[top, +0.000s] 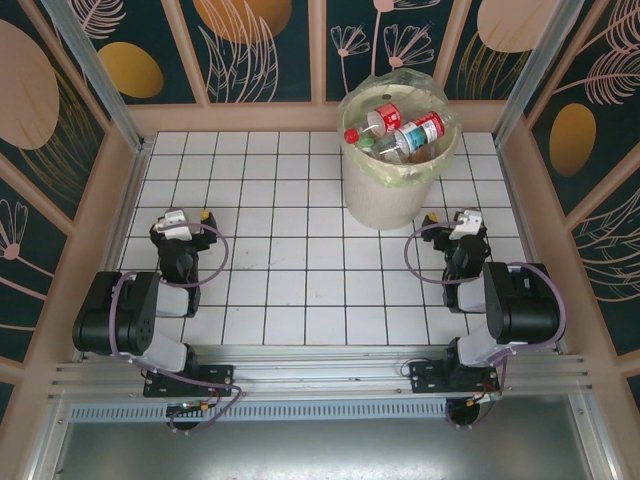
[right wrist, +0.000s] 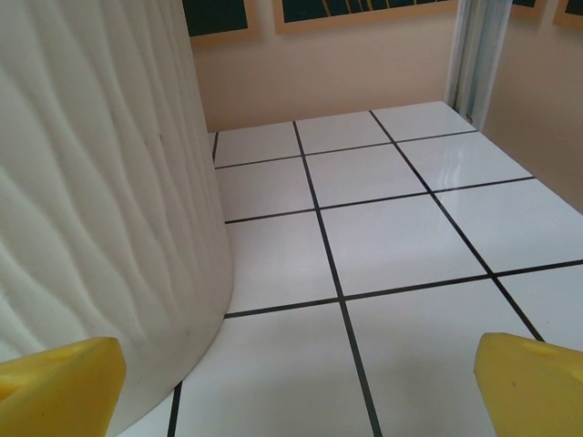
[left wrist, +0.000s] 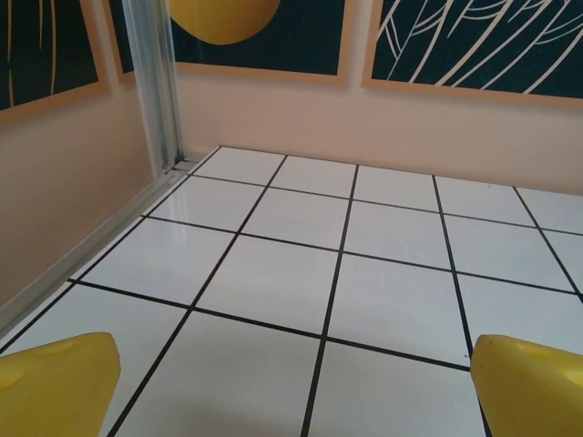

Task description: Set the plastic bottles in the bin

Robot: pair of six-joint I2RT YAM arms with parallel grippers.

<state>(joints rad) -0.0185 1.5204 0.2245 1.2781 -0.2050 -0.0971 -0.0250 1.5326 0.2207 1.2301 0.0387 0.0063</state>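
Observation:
The bin (top: 385, 200), a pale cream bucket lined with a clear bag, stands at the back of the tiled table, right of centre. Several plastic bottles lie inside it, among them a clear one with a red cap (top: 372, 124) and one with a red label (top: 426, 130). My left gripper (top: 185, 215) hovers above the table on the left side, open, with bare tiles between its yellow fingertips (left wrist: 59, 382). My right gripper (top: 456, 216) sits just right of the bin, open and holding nothing. In the right wrist view the bin's ribbed wall (right wrist: 91, 182) rises close on the left, apart from my right gripper (right wrist: 296, 387).
The white tiled table (top: 290, 270) is boxed in by peach walls with dark floral panels. A metal post (left wrist: 155, 82) stands in the far left corner and another post (right wrist: 478, 50) in the far right corner. Both arm bases sit on the rail at the near edge.

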